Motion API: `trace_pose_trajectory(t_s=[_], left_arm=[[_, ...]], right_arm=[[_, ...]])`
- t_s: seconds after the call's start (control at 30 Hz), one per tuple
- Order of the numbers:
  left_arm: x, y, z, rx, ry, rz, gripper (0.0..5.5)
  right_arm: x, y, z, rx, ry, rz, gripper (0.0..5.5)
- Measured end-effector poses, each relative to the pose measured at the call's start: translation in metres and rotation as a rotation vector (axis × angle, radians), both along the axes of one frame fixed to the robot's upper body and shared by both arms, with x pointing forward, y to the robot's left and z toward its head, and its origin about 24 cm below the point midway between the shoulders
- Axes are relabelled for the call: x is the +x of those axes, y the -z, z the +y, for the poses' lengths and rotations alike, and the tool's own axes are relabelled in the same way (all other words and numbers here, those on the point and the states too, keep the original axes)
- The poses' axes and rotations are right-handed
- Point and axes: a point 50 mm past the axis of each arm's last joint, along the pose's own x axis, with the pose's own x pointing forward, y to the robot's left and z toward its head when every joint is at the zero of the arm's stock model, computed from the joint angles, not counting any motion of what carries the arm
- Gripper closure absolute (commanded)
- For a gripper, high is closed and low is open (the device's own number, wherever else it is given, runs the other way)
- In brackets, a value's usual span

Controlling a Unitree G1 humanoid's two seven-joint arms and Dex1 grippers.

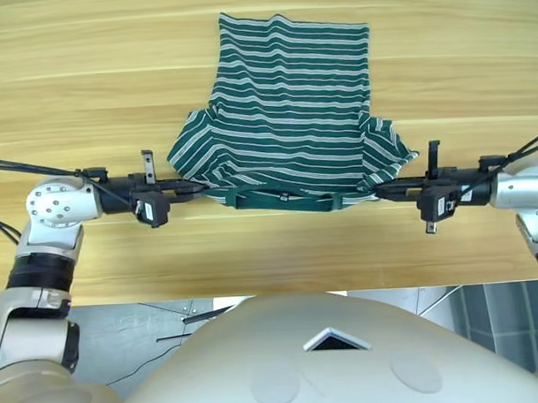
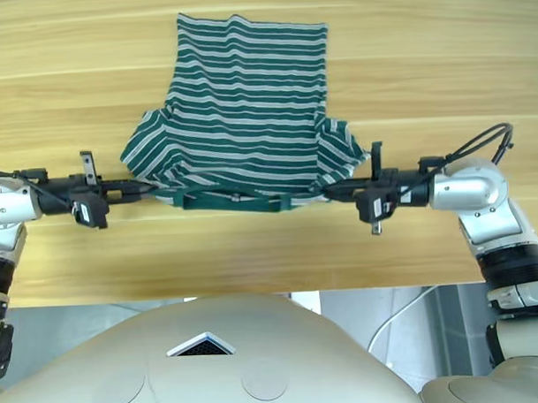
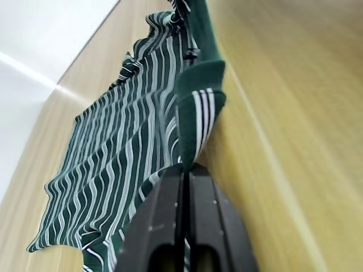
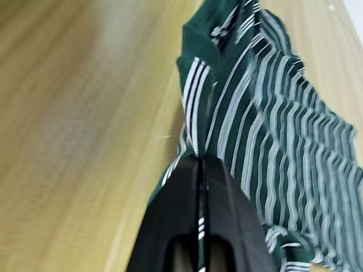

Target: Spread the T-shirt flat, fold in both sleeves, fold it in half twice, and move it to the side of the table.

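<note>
The wooden counter [image 1: 87, 49] bears the striped T-shirt [image 1: 288, 103]; the left end effector [image 1: 196, 187] and right end effector [image 1: 381, 190] each clamp a near corner.

We see left jaws, black, pressed together at tips, pinching bunched fold of T-shirt [image 3: 127, 144]. Fabric dark green with white stripes. Fold stands up from tips as narrow ridge, three white stripes across its face. Past ridge, plain green band [image 3: 205, 68] runs along shirt edge beside bare wooden surface [image 3: 295, 130]. Small dark mark on band, too small for us to tell. Rest of shirt spreads rippled over surface, wavy edge toward pale wall [image 3: 34, 51].
</note>
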Motion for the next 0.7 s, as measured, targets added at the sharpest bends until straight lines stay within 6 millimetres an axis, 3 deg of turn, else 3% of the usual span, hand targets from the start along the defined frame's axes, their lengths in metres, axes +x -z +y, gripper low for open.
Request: trace_pose_trajectory(t_s=[0.33, 0.7], left_arm=[[-0.012, -0.009, 0.012, 0.130, 0.009, 0.011, 5.50], [-0.024, 0.003, 0.000, 0.158, 0.084, 0.055, 5.50]], right_arm=[[-0.014, 0.026, 0.000, -0.150, 0.007, 0.129, 5.46], [-0.040, 0.023, 0.020, -0.079, -0.127, 0.210, 5.46]])
